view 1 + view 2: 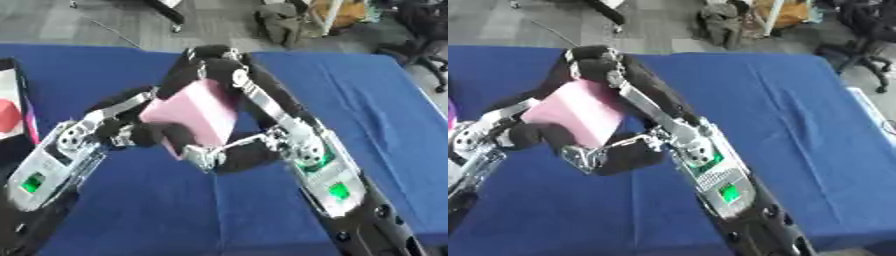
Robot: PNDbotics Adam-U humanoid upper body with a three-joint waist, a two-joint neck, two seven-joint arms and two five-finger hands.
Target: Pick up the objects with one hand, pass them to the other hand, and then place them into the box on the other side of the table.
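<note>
A pink block [197, 110] hangs tilted above the middle of the blue table [367, 100], held between both hands. My left hand [122, 132] comes in from the left, with one finger along the block's upper left edge and dark fingers curled under its lower left side. My right hand [254, 152] reaches in from the right. Its long fingers [249, 87] run up the block's right edge and curl over the top, and its thumb [203, 156] presses the bottom corner. The block's back face is hidden.
A box [26, 95] with a dark rim shows at the far left edge, with a white inside and a red thing [7, 116] in it. Beyond the table's far edge are a grey floor, chair legs and clutter.
</note>
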